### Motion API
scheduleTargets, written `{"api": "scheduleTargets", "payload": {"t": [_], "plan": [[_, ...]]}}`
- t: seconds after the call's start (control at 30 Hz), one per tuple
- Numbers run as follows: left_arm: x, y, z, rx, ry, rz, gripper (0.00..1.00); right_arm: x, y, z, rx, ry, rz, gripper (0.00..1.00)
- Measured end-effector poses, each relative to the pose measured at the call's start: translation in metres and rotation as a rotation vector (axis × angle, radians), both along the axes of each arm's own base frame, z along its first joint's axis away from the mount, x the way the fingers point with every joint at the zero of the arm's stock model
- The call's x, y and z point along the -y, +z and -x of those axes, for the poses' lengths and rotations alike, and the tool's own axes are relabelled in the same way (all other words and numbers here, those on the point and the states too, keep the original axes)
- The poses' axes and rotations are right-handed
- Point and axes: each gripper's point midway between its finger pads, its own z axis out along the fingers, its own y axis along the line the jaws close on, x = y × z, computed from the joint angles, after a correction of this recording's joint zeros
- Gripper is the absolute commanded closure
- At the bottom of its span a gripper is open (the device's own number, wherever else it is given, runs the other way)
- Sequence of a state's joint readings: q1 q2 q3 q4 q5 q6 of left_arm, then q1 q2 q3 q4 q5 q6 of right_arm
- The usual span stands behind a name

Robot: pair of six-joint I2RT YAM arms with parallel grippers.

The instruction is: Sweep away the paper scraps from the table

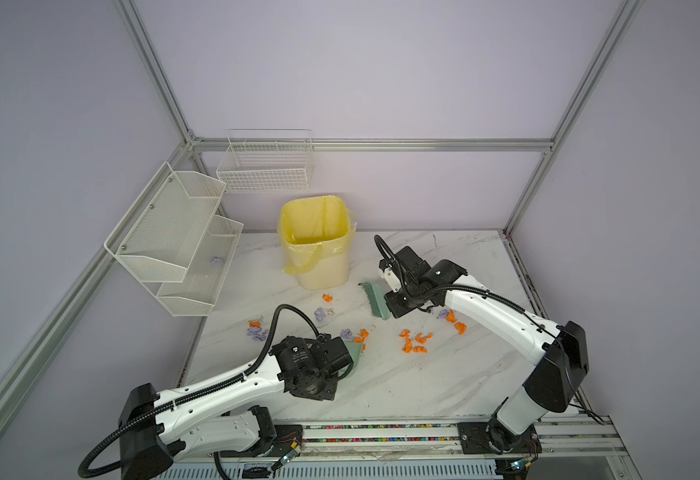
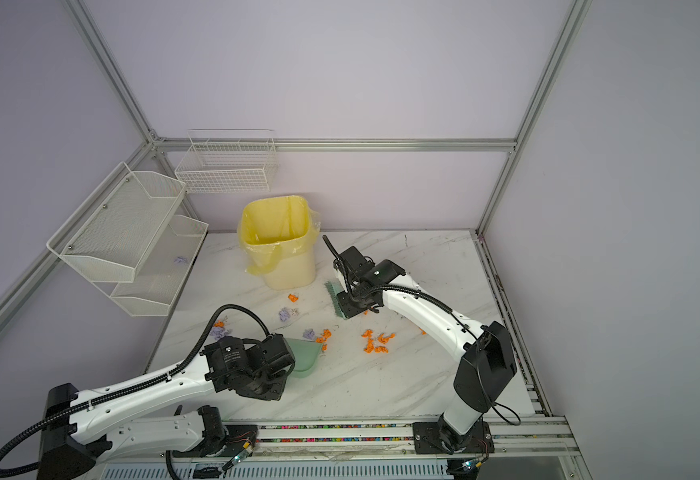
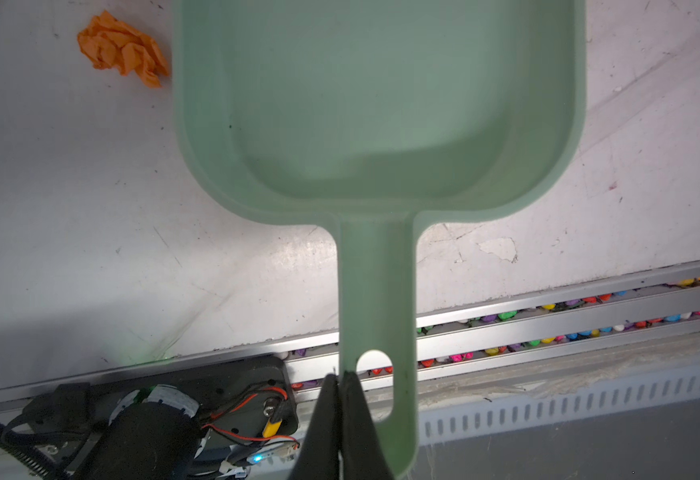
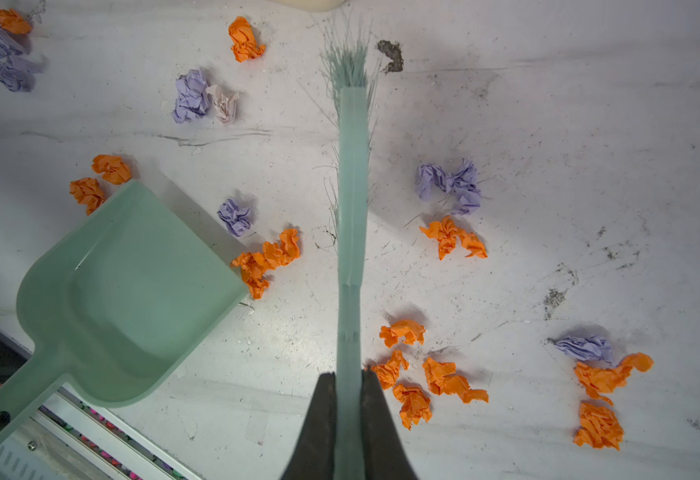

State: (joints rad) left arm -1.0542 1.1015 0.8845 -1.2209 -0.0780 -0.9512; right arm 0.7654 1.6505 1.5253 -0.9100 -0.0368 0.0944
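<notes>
Mint-green plastic is showing in both grips. The left tool (image 3: 342, 376) is pinching its dark jaws tight on the flat handle of the dustpan (image 3: 381, 104), beside the oval hanging hole. The smooth, round-cornered scoop is sitting empty. It is lying low at the near-left part of the bench (image 1: 423, 382), though whether its lip is touching the surface I cannot tell.

The right tool (image 4: 350, 376) is clamping the slim, straight handle of the brush (image 4: 352, 187). Its fine bristles are splaying out at the far end (a few stray hairs are sticking out along one side). In both top views the brush head is hanging just beside a cream bin (image 1: 317, 245) lined with a thin, crinkled yellow bag.

The paper scraps (image 4: 267, 257), tight crumpled wads in bright orange and pale lilac, are lying scattered over the middle of the white, grey-veined, smudged bench. Some are lying on either side of the brush handle and others around the dustpan. One orange cluster is sitting right at a front corner of the scoop, and two more orange wads are lying just beside its side wall. A single lilac wad is showing through the white mesh shelf (image 1: 173, 232) at the left.
</notes>
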Motion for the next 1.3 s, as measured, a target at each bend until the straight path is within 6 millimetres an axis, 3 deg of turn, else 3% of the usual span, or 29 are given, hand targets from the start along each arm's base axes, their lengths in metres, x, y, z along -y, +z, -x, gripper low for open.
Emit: {"api": "scheduleTargets", "payload": {"t": [0.33,0.9,1.07,1.3], "plan": [[0.005,-0.016,0.002,-0.029,-0.005,-0.008,1.0,-0.008,-0.022,0.006,-0.021,0.028,0.081,1.0],[0.011,-0.036,-0.002,-0.062,-0.031,-0.077,1.0,-0.018,-0.029,0.018,-0.048,0.105,0.064,1.0],[0.012,-0.034,-0.003,-0.057,-0.03,-0.066,1.0,-0.023,-0.031,0.024,-0.05,0.131,0.053,1.0],[0.002,-0.016,0.001,-0.029,-0.028,-0.039,1.0,-0.022,-0.03,0.025,-0.039,0.132,0.044,1.0]]}}
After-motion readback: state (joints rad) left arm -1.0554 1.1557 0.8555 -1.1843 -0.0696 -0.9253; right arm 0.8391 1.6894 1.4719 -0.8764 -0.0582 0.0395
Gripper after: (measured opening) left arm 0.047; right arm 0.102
